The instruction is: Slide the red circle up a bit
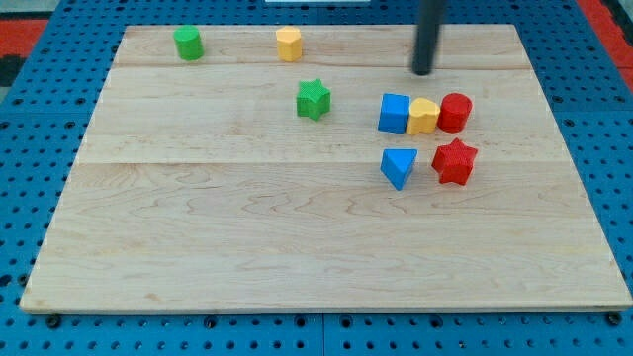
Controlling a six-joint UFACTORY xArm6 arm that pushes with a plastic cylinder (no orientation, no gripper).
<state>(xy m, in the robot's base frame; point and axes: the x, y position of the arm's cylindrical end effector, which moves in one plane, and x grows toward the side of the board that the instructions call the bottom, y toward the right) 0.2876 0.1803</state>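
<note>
The red circle [456, 112] sits on the wooden board [247, 247] at the right, touching a yellow block [423, 116] on its left. A blue cube [394, 113] touches that yellow block's left side. My tip [423, 72] is above and slightly left of the red circle, apart from it, roughly over the yellow block. A red star [455, 161] lies just below the red circle.
A blue triangle [399, 167] lies left of the red star. A green star [314, 100] sits mid-board. A yellow hexagon [289, 44] and a green circle [188, 43] stand near the view's top edge. A blue pegboard [30, 148] surrounds the board.
</note>
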